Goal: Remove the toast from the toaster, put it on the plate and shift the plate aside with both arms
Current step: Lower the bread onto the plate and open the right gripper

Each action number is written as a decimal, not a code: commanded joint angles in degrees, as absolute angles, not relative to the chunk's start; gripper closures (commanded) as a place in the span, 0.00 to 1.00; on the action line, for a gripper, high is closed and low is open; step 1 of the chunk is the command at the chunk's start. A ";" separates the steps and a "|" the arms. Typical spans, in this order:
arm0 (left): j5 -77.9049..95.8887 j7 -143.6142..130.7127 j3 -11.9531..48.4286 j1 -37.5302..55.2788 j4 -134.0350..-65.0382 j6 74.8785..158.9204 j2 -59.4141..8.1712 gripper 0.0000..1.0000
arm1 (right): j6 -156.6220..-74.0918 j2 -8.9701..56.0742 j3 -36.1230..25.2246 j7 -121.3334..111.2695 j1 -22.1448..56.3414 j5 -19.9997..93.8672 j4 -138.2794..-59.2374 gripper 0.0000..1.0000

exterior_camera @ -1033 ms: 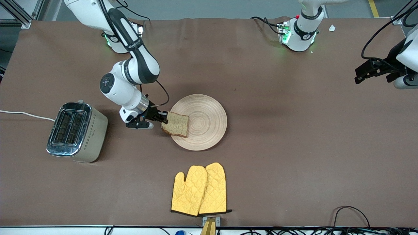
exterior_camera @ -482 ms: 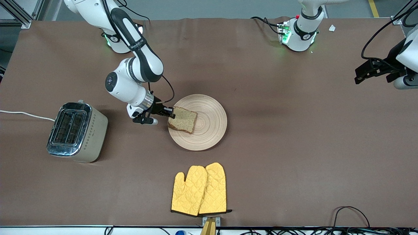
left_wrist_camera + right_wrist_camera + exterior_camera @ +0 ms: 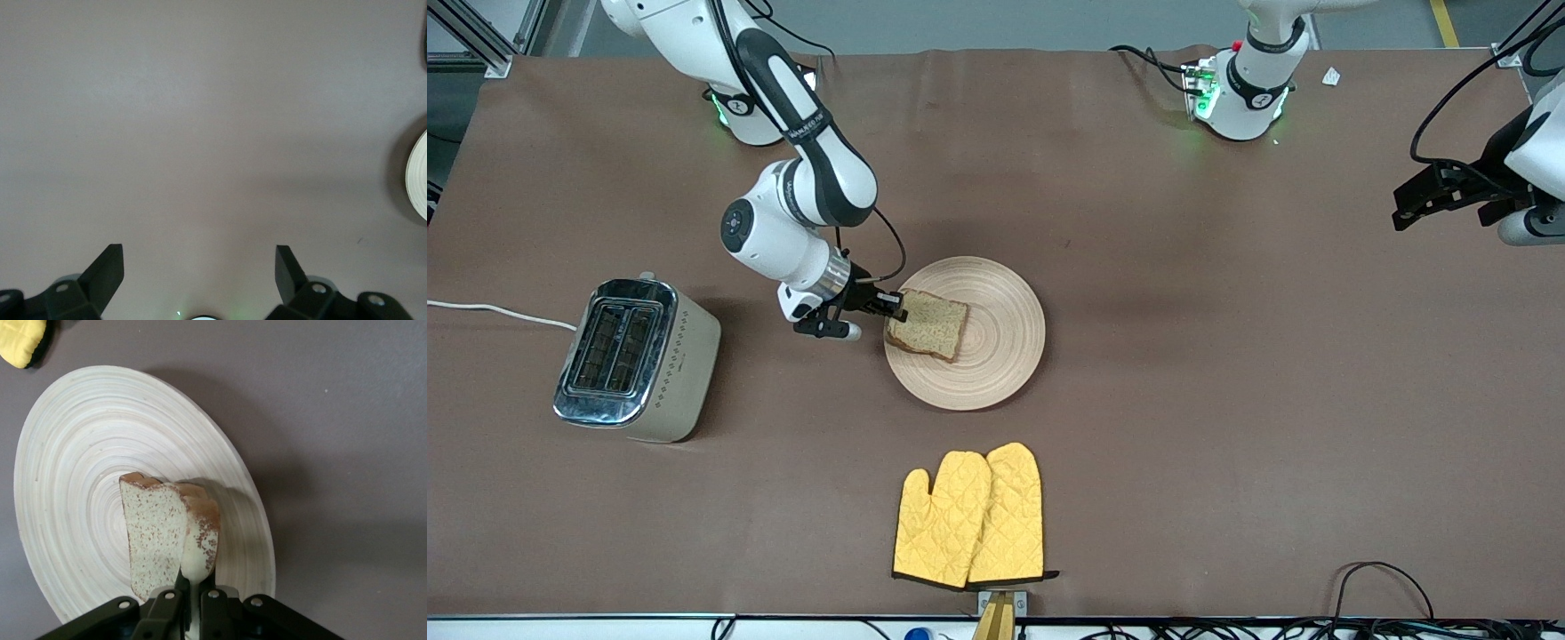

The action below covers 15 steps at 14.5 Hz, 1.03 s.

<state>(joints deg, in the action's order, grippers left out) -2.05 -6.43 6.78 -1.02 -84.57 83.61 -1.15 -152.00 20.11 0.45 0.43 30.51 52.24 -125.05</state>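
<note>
The toast [image 3: 928,324], a brown speckled slice with a darker crust, is held by one edge in my right gripper [image 3: 893,308], which is shut on it. The slice lies low over the part of the round light-wood plate [image 3: 996,356] toward the right arm's end; whether it touches the plate I cannot tell. The right wrist view shows the toast [image 3: 160,533] on edge between the fingers over the plate [image 3: 73,453]. My left gripper [image 3: 1427,197] is open and empty, held high at the left arm's end of the table; its wrist view shows the two spread fingers [image 3: 107,270] over bare table.
A silver two-slot toaster [image 3: 636,358] with a white cord stands toward the right arm's end. A pair of yellow oven mitts [image 3: 971,518] lies nearer the front camera than the plate. Cables run along the table's front edge.
My right gripper has carried the toast from the plate's rim inward over the plate and lowered it. The left arm has not moved.
</note>
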 commanded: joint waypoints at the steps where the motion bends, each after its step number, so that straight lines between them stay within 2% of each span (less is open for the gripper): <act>1: -1.41 -5.63 6.68 -1.23 -83.58 83.06 -1.41 0.00 | -152.58 20.21 0.62 -0.18 32.51 55.98 -124.46 0.16; 2: -1.41 -5.63 6.68 -1.23 -83.58 83.06 -1.41 0.00 | -152.67 20.13 0.62 0.00 33.65 56.33 -124.11 0.07; 4: -1.41 -5.71 6.68 -1.14 -83.58 83.23 -1.67 0.00 | -152.49 20.13 0.53 1.31 34.01 56.43 -123.66 0.00; 10: 2.28 -5.63 6.77 -1.14 -83.58 84.37 -3.69 0.00 | -151.27 18.90 0.00 0.70 31.82 55.81 -124.98 0.00; 15: 7.27 -5.71 6.68 -1.23 -84.11 85.78 -4.92 0.00 | -142.50 14.17 -4.12 0.79 29.44 50.73 -125.07 0.00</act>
